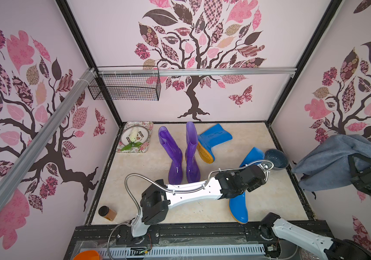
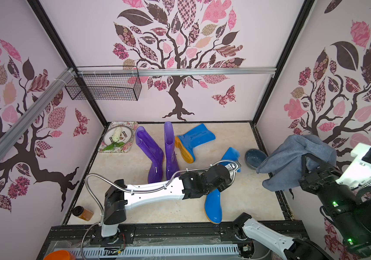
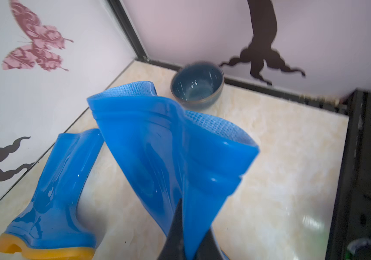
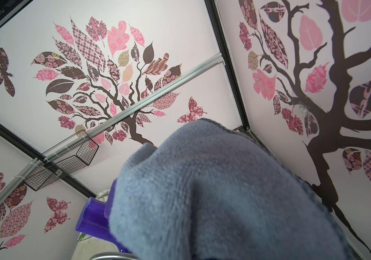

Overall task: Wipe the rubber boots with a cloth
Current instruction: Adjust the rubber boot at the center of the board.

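Left gripper: the left gripper (image 3: 194,216) was clamped on the shaft wall of the near glossy bright blue rubber boot (image 3: 157,146), well below its rim, which was squashed out of round.
Near blue boot: in both top views this boot (image 1: 238,207) (image 2: 212,207) sat right of centre on the pale marbled table (image 1: 135,180). Its orange-yellow-soled toe pointed at the near edge and its shaft ran back under the left arm's wrist.
Right gripper: the right gripper (image 2: 307,163) was raised at the right side and pressed together on the soft grey-blue terry cloth (image 2: 292,162), its fingertips buried in the folds.
Cloth: it hung in the air (image 1: 328,162) over the table's right edge, clear of every boot, and filled most of the right wrist view (image 4: 214,191).
Far blue boot: the second bright blue rubber boot (image 1: 216,135) (image 3: 53,191) lay on its side near the far wall, sole facing near.
Purple boots: the two glossy purple rubber boots (image 1: 173,155) (image 1: 191,153) stood side by side at centre, the left one leaning.
Bowl: the round grey-blue bowl (image 1: 276,158) sat just right of the held shaft.
Tray: the floral tray (image 1: 145,126) was in the far left corner.
Jar: the small amber jar (image 1: 108,212) stood near left.
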{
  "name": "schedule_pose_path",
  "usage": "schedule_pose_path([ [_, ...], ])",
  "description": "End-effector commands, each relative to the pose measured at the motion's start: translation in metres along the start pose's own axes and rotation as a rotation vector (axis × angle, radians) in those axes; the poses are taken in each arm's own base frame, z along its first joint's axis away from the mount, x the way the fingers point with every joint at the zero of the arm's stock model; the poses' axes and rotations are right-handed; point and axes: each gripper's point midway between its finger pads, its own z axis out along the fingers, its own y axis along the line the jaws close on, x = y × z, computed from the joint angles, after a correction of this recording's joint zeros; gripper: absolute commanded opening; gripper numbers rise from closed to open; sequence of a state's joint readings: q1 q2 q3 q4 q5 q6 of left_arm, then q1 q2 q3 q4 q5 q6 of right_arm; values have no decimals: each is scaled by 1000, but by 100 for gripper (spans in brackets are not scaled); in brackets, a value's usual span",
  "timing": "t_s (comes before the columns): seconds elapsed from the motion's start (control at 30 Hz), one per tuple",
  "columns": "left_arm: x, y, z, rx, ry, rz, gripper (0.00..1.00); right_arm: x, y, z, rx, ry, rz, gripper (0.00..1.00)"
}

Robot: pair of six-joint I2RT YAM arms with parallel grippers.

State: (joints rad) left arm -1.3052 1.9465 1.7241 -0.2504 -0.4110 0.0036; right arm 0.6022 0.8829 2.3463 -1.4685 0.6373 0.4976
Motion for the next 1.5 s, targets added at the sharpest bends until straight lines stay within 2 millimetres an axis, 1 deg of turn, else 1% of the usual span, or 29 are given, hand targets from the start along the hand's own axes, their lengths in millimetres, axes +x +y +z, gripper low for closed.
schedule_pose_path([
  [0.0,-66,23,-31,-41,-299,-227,0,-35,-31,-51,-63,-166,116,0],
  [0.03,-65,27,-30,-60,-314,-249,0,-35,-30,-49,-60,-166,110,0],
  [0.1,-50,32,-22,-86,-295,-294,0,-30,-26,-44,-61,-147,98,0],
  [0.2,-17,48,-8,-127,-272,-429,0,-16,-18,-31,-60,-92,71,0],
  [0.27,10,61,0,-171,-238,-502,0,-6,-15,-23,-51,-59,57,0],
  [0.33,27,62,4,-173,-208,-534,0,0,-14,-19,-51,-45,53,0],
  [0.4,30,57,5,-163,-199,-537,0,0,-15,-19,-55,-53,61,0],
  [0.47,25,51,5,-143,-197,-543,0,-4,-16,-22,-56,-69,71,0],
  [0.53,16,40,6,-126,-200,-524,0,-7,-18,-24,-51,-80,74,0],
  [0.57,7,36,6,-126,-211,-518,0,-9,-19,-25,-48,-86,76,0],
  [0.6,7,30,8,-123,-192,-503,0,-12,-20,-27,-46,-94,79,0],
  [0.73,-28,3,3,-89,-246,-509,0,-26,-27,-36,-28,-145,89,0],
  [0.83,-54,-9,1,-84,-298,-535,0,-33,-30,-40,-15,-173,81,0],
  [0.93,-71,-7,6,-119,-345,-591,0,-33,-32,-39,-4,-174,77,0],
  [1.0,-77,0,10,-161,-376,-646,0,-33,-33,-37,6,-175,76,0],
  [1.1,-78,11,16,-175,-404,-793,0,-33,-28,-34,-1,-170,65,0],
  [1.2,-75,22,17,-209,-434,-917,0,-30,-21,-28,-8,-151,54,0],
  [1.27,-65,28,21,-216,-425,-972,0,-27,-20,-24,-4,-139,45,0],
  [1.3,-53,32,25,-220,-416,-1002,0,-24,-19,-22,-2,-131,38,0],
  [1.37,-21,39,35,-244,-376,-1034,0,-17,-17,-16,5,-108,24,0],
  [1.43,17,51,44,-286,-321,-1057,0,0,-13,-4,4,-59,9,0],
  [1.47,29,55,46,-295,-321,-1064,0,11,-8,3,-4,-28,-9,0],
])
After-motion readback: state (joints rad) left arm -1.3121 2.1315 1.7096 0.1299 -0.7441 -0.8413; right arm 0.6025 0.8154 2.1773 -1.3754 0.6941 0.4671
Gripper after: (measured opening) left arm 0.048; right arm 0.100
